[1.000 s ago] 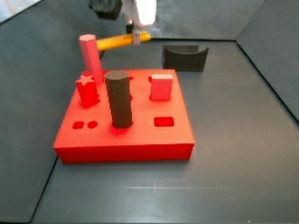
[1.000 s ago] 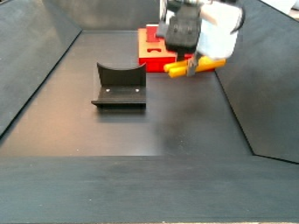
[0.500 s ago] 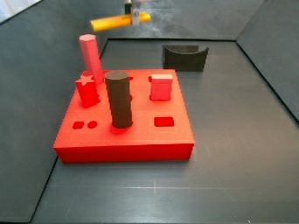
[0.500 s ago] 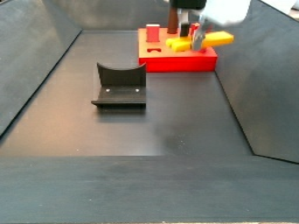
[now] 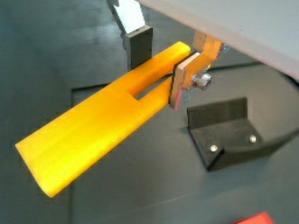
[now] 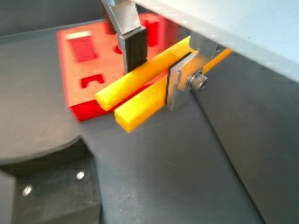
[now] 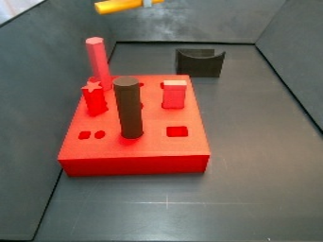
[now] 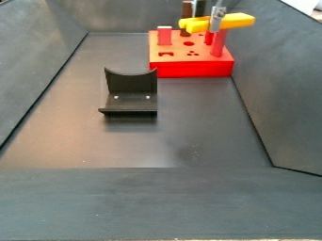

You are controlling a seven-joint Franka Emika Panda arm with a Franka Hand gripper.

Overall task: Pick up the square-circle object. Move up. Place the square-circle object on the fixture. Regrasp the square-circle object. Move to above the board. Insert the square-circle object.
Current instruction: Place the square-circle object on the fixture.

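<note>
The square-circle object (image 5: 100,131), a long yellow piece of two joined bars, hangs level in the air, and my gripper (image 5: 163,66) is shut around its middle. In both wrist views a dark pad (image 6: 133,51) and a silver finger plate (image 6: 179,80) press its two sides. In a side view the yellow piece (image 8: 214,22) floats high over the red board (image 8: 191,64); in a side view it shows at the top edge (image 7: 120,6). The dark fixture (image 8: 127,92) with the U-notch stands empty on the floor, well apart from the gripper (image 8: 217,13).
On the board (image 7: 132,151) stand a tall pink-red hexagonal peg (image 7: 97,61), a dark cylinder (image 7: 127,109), a red square peg (image 7: 173,94) and a red star peg (image 7: 93,97). Dark sloping walls enclose the floor. The fixture (image 7: 199,61) sits behind the board.
The gripper has risen with the yellow piece; it now sits higher, mostly out of one side view's top edge.
</note>
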